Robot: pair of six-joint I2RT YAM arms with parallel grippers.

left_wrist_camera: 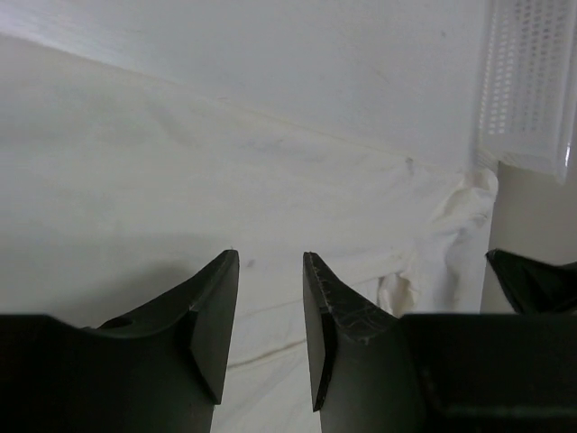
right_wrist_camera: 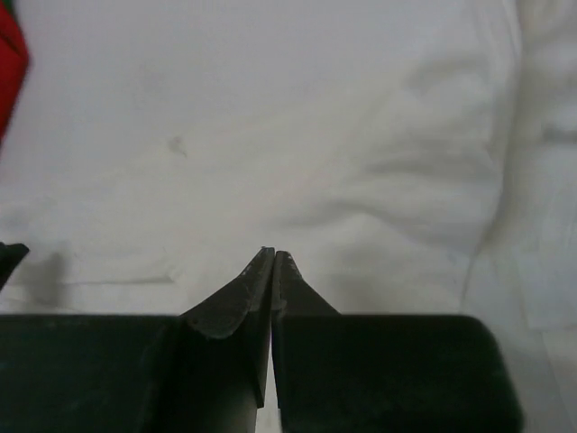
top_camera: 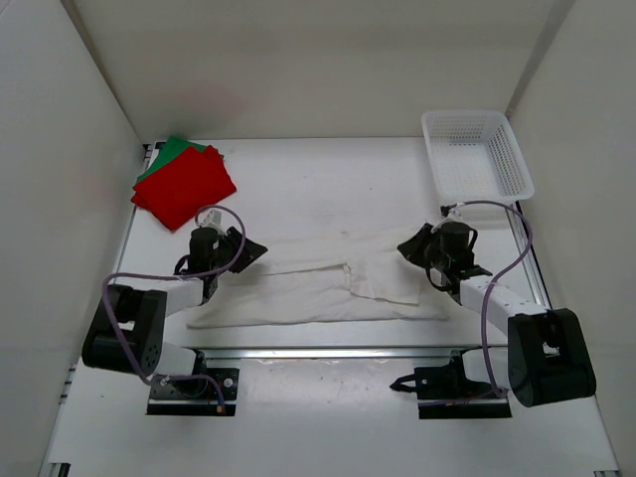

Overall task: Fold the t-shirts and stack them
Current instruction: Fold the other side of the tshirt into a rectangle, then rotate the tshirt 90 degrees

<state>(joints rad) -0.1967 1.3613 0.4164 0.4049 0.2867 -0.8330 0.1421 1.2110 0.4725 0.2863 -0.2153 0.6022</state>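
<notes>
Across the near middle of the table point(top_camera: 328, 189) lies the white shirt point(top_camera: 328, 288), spread sideways and only partly folded, its layers rumpled near the centre. The red shirt point(top_camera: 184, 187) sits folded on the green shirt point(top_camera: 167, 152) at the far left corner, well apart from it. Probable risks: the two ends may be lifted unevenly, since only one side is ready to take cloth, which would skew the next fold. A pinch catching a single layer would pull the existing fold open and bunch the loose cloth. At the shirt's left end the left gripper point(left_wrist_camera: 270, 263) has its fingers spread with a clear gap and holds nothing. At the right end the right gripper point(right_wrist_camera: 272, 254) has its tips pressed together, with no cloth visible between them. A basket point(top_camera: 477, 154) stands at the far right.
</notes>
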